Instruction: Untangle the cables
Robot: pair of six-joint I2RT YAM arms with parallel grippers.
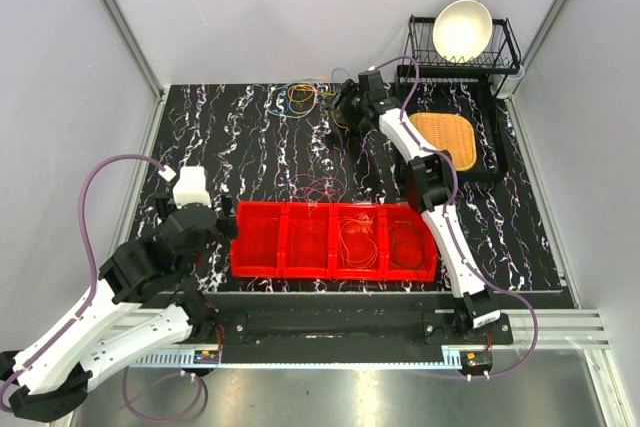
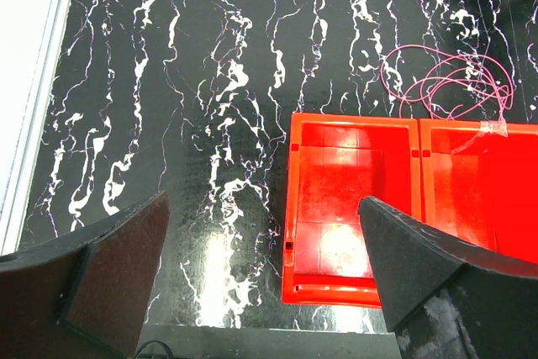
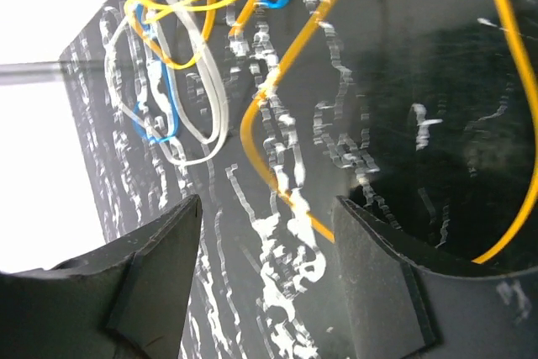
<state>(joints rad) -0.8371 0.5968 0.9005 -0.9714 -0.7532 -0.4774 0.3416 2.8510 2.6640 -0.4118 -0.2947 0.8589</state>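
- The right claw [image 3: 265,237] is held parted, with nothing gripped; a yellow cable [image 3: 245,128] is seen lying between its fingers on the table [image 3: 252,308].
- The tangled cables [image 1: 300,97] are found just ahead of that claw.
- The left claw [image 2: 265,245] is spread wide and empty, with a red tray [image 2: 353,121] just ahead to its right.
- If the yellow loop is pulled while crossed with the white cable [image 3: 220,107], the knot may be tightened or the whole bundle dragged.
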